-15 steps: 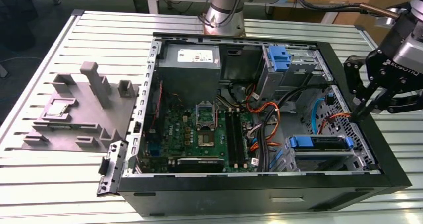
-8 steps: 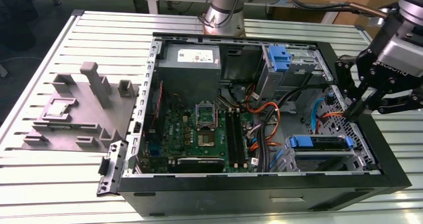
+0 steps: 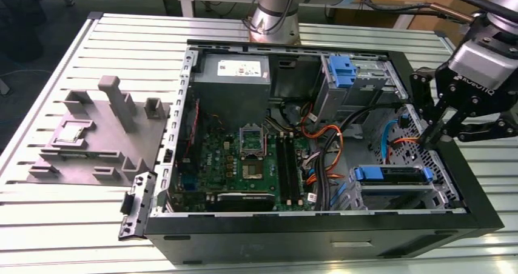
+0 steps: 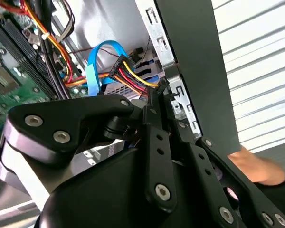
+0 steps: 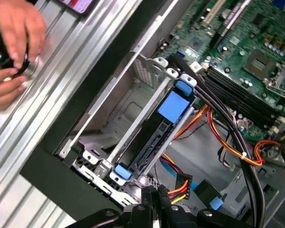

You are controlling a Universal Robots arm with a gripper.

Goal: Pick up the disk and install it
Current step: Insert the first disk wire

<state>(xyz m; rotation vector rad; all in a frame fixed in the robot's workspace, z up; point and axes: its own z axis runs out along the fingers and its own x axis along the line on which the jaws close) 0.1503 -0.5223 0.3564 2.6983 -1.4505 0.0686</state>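
Your gripper hangs over the open computer case, at the case's side wall on the exterior view's right, with its black fingers pointing down just inside that wall. Its fingers are drawn together with nothing between them; in the second wrist view the fingers meet at their tips above a bundle of yellow, red and black power wires and a blue flat data cable. The disk sits in the drive cage in the case's corner nearest the camera on the exterior view's right, lying flat with its blue carrier frame showing at the ends, below and apart from your gripper. In the first wrist view the disk lies between the cage's metal rails, blue tabs at both ends, with the gripper's fingertips just off its near end and not touching it. The motherboard fills the middle of the case, and the grey power-supply box sits at the far wall. A grey fixture block rests on the slatted table outside the case, on the exterior view's left. A person's hands rest on the table beside the case's outer wall in the first wrist view.
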